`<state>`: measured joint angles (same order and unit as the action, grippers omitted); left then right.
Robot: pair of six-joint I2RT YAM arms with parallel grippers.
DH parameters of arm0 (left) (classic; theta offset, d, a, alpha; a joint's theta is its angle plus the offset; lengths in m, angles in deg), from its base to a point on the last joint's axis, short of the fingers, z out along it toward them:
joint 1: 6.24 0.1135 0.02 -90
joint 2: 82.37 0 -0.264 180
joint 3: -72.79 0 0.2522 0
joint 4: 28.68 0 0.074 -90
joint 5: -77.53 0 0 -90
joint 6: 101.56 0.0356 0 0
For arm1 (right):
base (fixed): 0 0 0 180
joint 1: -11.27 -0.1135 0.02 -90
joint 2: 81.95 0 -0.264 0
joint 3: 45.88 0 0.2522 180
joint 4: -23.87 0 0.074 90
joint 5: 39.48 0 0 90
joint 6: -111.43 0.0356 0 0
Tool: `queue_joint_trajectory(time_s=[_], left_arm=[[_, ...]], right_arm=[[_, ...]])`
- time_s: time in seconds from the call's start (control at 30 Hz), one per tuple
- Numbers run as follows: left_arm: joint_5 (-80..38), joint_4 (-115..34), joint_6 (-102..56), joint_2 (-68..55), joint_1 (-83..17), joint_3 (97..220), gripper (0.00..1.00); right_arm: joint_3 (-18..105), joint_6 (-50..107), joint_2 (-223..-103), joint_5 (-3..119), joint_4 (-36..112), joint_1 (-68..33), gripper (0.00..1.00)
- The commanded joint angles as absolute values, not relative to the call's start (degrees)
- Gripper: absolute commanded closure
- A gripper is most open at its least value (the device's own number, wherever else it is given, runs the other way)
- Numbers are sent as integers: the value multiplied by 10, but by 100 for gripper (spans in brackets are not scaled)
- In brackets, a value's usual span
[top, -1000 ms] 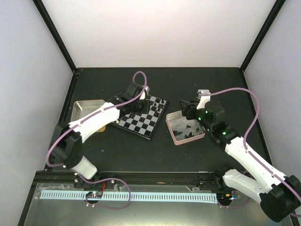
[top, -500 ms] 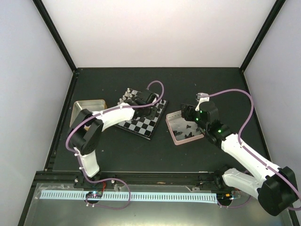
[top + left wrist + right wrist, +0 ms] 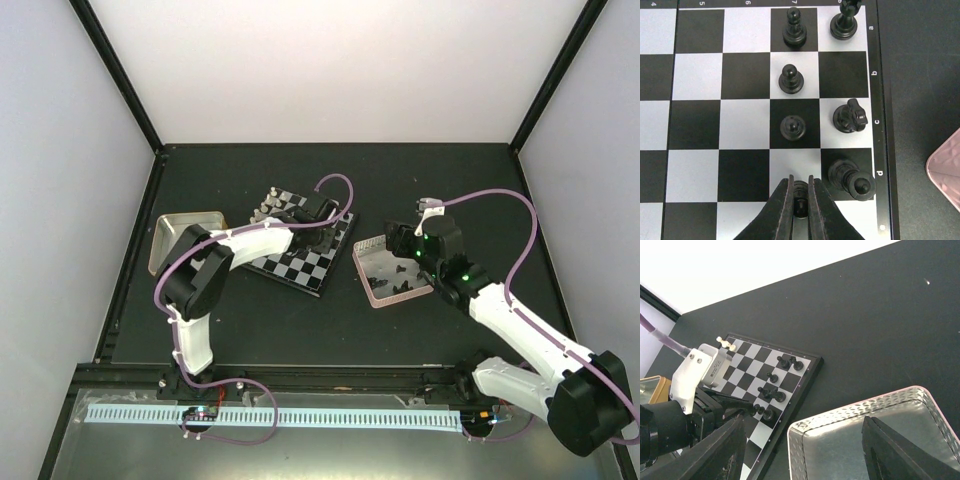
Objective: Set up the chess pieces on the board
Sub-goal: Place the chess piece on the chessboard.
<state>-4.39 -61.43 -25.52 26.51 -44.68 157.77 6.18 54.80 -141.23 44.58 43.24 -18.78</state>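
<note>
The board lies at the table's middle. Several black chess pieces stand in two files near its right edge. My left gripper is shut on a black pawn, low over a white square beside the piece on the d square. I cannot tell whether the pawn touches the board. My right gripper is open and empty above the pinkish-rimmed tin. More black pieces lie in that tin. The left gripper also shows in the top view.
Silver pieces stand along the board's far-left edge. A gold-rimmed tin sits left of the board. The pinkish-rimmed tin lies close to the board's right edge. Black frame posts rise at the back corners.
My left gripper has moved only slightly over the board's right side, holding the pawn low over the board. My right arm has shifted slightly over the tin.
</note>
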Motion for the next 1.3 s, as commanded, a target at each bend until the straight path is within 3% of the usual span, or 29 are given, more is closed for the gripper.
queue_joint_trajectory(time_s=[0.0, 0.33, 0.6, 0.73, 1.27], left_arm=[[-25, -592, -263, 281, -442, 1602, 93], [-46, -599, -270, 301, -435, 1606, 89], [-51, -604, -271, 293, -432, 1606, 75], [-54, -607, -273, 283, -430, 1607, 74], [-107, -639, -320, 157, -420, 1587, 65]], right_arm=[[60, 549, -1417, 430, 429, -188, 36], [62, 547, -1418, 429, 433, -188, 36], [64, 547, -1420, 432, 433, -188, 36], [65, 547, -1420, 433, 433, -188, 36], [82, 530, -1425, 458, 484, -186, 39]])
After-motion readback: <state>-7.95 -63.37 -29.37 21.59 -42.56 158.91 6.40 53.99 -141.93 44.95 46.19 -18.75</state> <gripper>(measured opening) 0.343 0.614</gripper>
